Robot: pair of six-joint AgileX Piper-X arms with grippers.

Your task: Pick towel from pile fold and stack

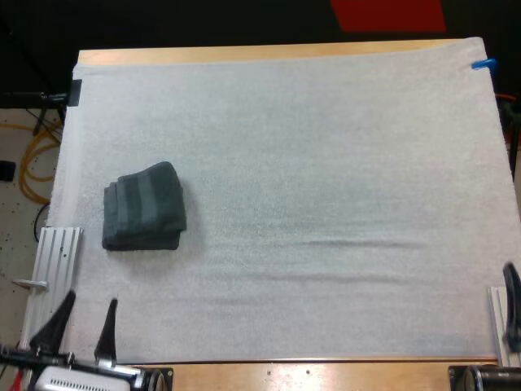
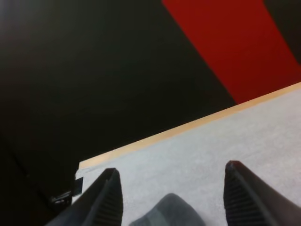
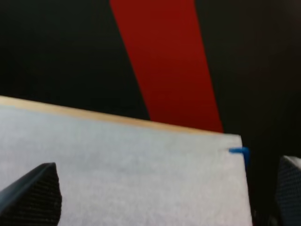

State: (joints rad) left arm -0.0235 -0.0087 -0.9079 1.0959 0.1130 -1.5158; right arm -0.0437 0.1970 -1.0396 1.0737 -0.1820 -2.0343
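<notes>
A folded dark grey-green towel stack lies on the left part of the white mat. My left gripper stands open at the mat's near left corner, well short of the stack, nothing between its fingers. In the left wrist view the two black fingers are apart, with the towel stack showing between them farther off on the mat. My right gripper is open over bare mat; one right finger shows at the mat's near right edge.
A metal rail runs along the mat's left side by my left arm. The table's wooden edge borders the far side. Most of the mat's middle and right is bare.
</notes>
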